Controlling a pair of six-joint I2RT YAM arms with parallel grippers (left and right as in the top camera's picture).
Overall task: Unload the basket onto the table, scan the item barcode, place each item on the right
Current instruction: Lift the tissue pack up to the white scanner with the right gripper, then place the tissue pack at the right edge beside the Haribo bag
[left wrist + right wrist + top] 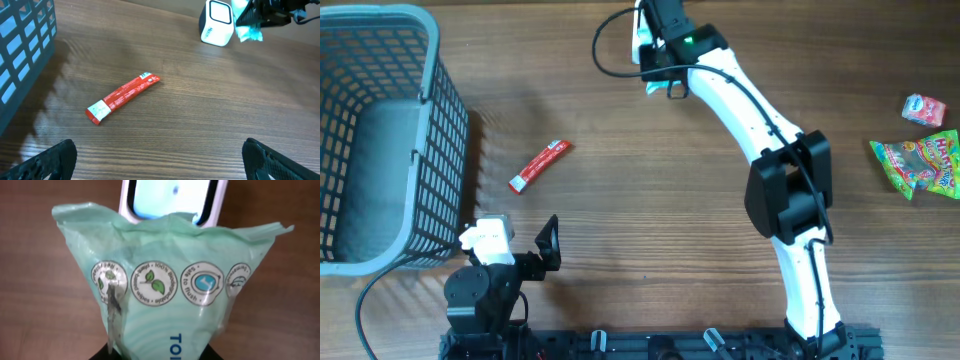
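Right wrist: right gripper (257, 17) pinches the green packet (165, 295), scanner (172, 197) just beyond its fingertips; tilt the barcode face toward it. Left gripper (161, 161) gapes wide, empty.

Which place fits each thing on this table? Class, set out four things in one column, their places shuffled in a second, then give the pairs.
Things
1. basket
2. red stick packet
3. green wipes pack
4. gummy bag

Places
A. gripped by the right end effector, held up to the scanner
B. right edge of the overhead view
C. left edge of the overhead view
D. flat on the wood, just right of the basket

Pairs: 1-C, 2-D, 3-A, 4-B
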